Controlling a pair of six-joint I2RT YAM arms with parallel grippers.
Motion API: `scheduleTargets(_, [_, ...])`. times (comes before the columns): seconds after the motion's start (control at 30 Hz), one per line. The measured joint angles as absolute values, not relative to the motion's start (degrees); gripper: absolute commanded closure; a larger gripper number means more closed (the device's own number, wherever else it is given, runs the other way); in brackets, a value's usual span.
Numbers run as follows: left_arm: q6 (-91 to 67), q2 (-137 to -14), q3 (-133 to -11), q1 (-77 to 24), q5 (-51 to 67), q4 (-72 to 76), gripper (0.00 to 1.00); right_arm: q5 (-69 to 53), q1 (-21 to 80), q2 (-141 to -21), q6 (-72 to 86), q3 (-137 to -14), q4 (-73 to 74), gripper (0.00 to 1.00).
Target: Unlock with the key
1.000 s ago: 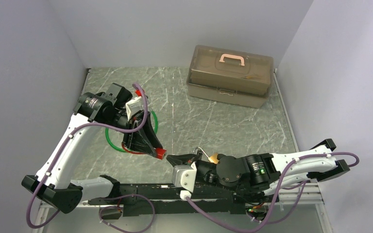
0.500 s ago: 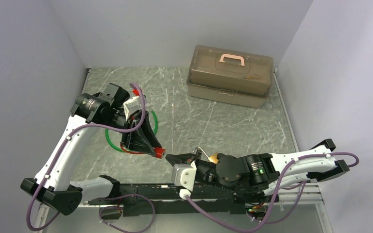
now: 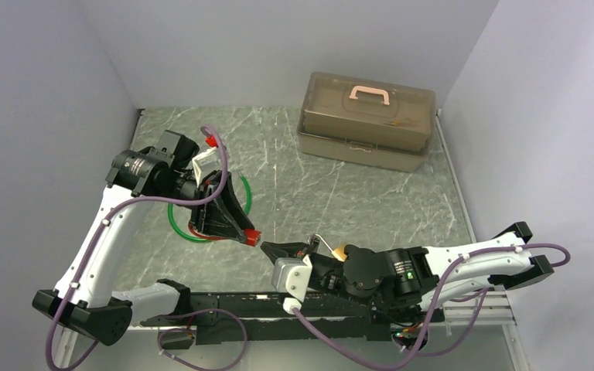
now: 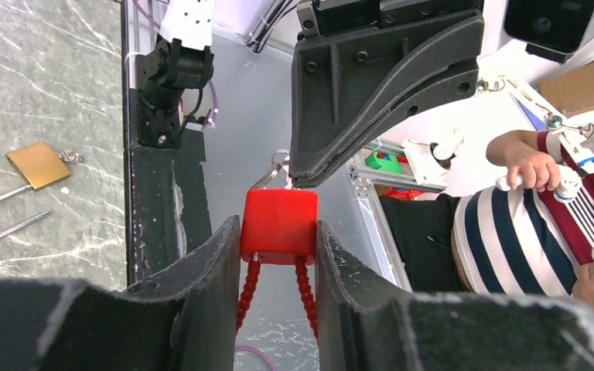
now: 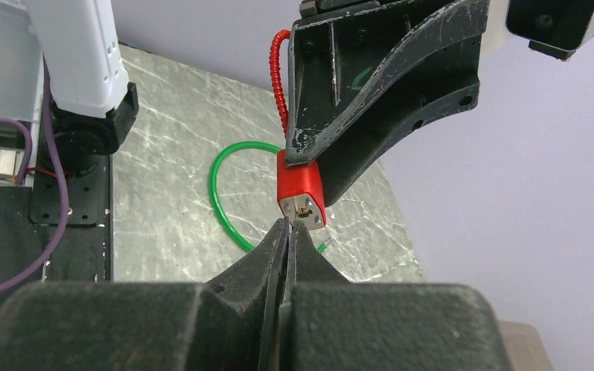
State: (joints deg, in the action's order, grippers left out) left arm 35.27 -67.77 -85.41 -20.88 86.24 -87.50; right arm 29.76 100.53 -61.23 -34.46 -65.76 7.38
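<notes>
My left gripper (image 3: 249, 236) is shut on a red padlock (image 3: 253, 237) with a red beaded cable shackle and holds it above the table, its keyhole end turned toward the right arm. In the left wrist view the padlock (image 4: 278, 226) sits between both fingers. My right gripper (image 3: 266, 248) is shut on a thin key, of which only a sliver shows at the tips (image 5: 292, 223). The tips sit just below the padlock's keyhole face (image 5: 303, 209), nearly touching it. Whether the key is in the keyhole cannot be told.
A brass padlock (image 3: 341, 251) with an open shackle lies on the table beside the right arm. A green cable loop (image 3: 178, 225) lies under the left gripper. A brown toolbox (image 3: 367, 120) with a pink handle stands at the back right.
My left gripper has carried the red padlock slightly left and away from the near edge. My right gripper has followed it left, staying close to the keyhole end.
</notes>
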Motion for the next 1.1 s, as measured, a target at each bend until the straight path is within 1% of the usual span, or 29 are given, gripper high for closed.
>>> scheduleTargets(0.3, [33.28, -67.48, -85.19, -19.62, 86.56, -86.59, 1.0, 30.02, 100.49, -60.23, -34.94, -62.67, 1.89, 1.0])
scheduleTargets(0.6, [28.97, -67.61, -85.14, -17.32, 86.74, -80.6, 1.0, 27.92, 100.86, -59.86, -35.05, -59.99, -3.09, 1.0])
scheduleTargets(0.9, [16.62, -63.81, -79.85, -17.54, 87.2, -67.4, 1.0, 29.08, 100.86, -56.86, -36.29, -59.96, -1.74, 1.0])
scheduleTargets(1.1, [9.61, -63.2, -77.45, -20.78, 87.35, -59.99, 1.0, 30.2, 100.62, -54.57, -36.97, -61.34, 0.75, 1.0])
